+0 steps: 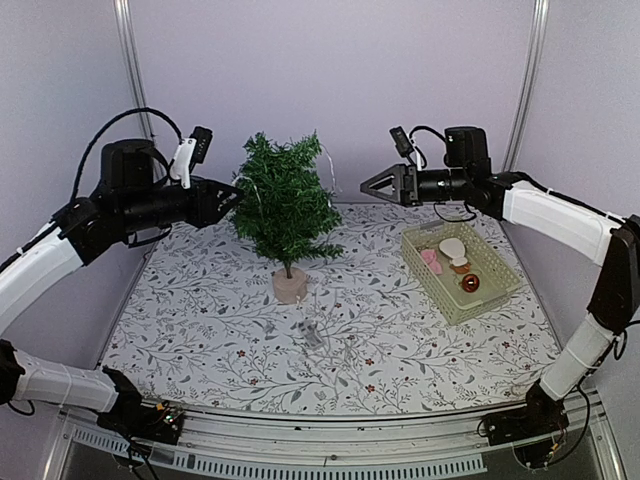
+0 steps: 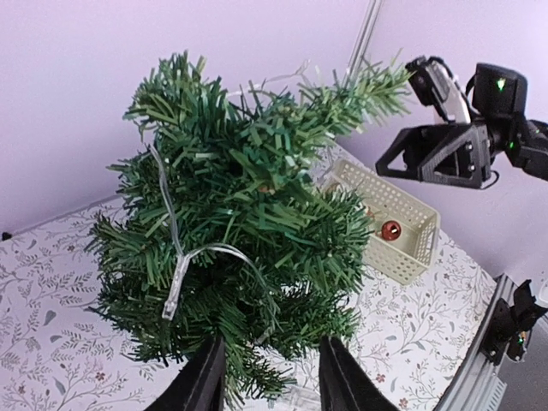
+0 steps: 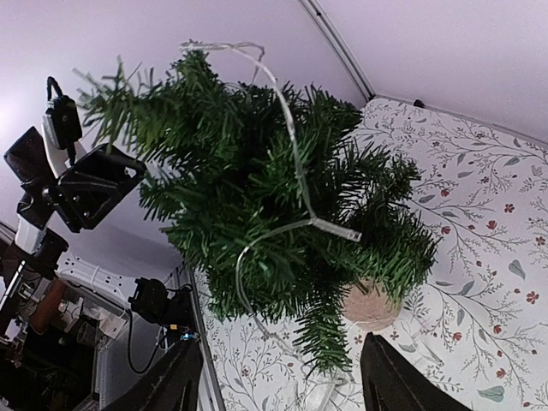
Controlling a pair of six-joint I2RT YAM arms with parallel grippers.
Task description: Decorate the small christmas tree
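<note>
Right, small christmas tree (image 1: 285,205) upright at the middle of the bench (image 1: 420,350) | light string (image 3: 295,163) draped over its branches, tail trailing on the bench | left gripper (image 1: 234,196) and right gripper (image 1: 366,187) flank it, both with jaws apart, empty | ornaments (image 1: 452,248) lie in the basket (image 1: 490,303), not yet hung.
</note>
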